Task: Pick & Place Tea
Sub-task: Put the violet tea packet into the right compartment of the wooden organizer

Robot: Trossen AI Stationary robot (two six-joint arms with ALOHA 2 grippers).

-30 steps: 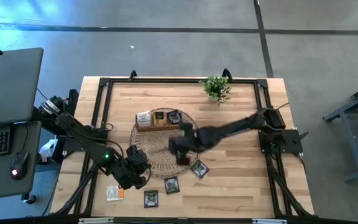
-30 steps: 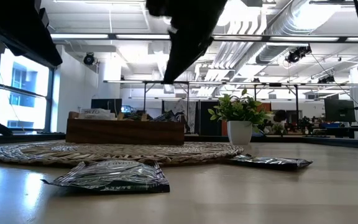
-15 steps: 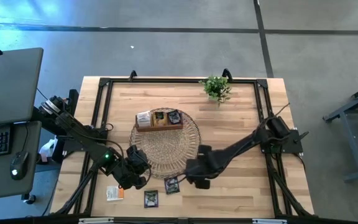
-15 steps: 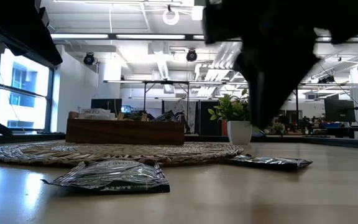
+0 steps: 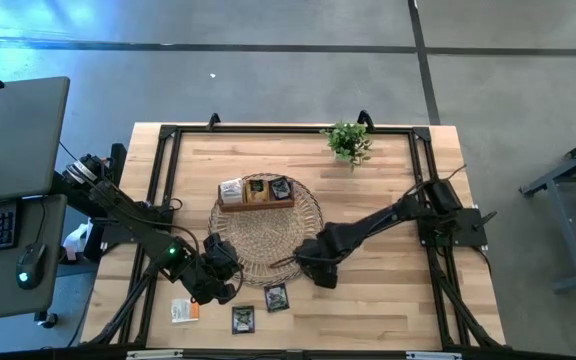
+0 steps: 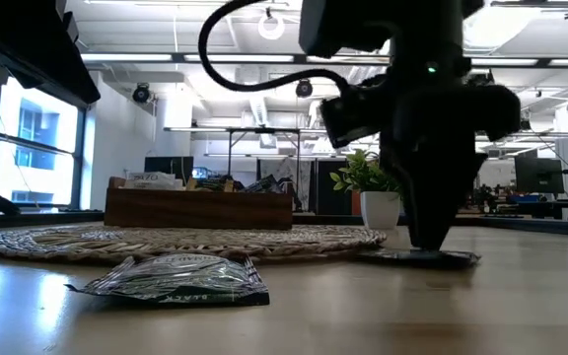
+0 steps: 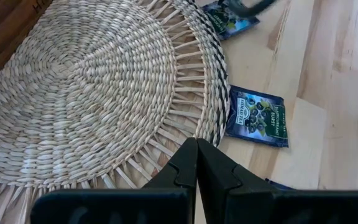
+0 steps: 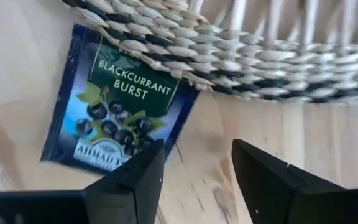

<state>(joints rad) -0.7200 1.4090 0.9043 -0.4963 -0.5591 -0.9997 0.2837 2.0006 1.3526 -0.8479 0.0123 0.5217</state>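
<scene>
The dark tea packet point(image 8: 114, 109) reads "BLACKCURRANT BURST" — lower down, partly hidden, the brand "AHMAD".

Round woven mat point(image 5: 266, 228) bears a wooden tray point(image 5: 256, 199); potted plant point(image 5: 348, 141) stands apart.

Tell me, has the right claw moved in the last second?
Yes. The right claw left the mat's middle for its front-right edge, down over a tea packet.
</scene>
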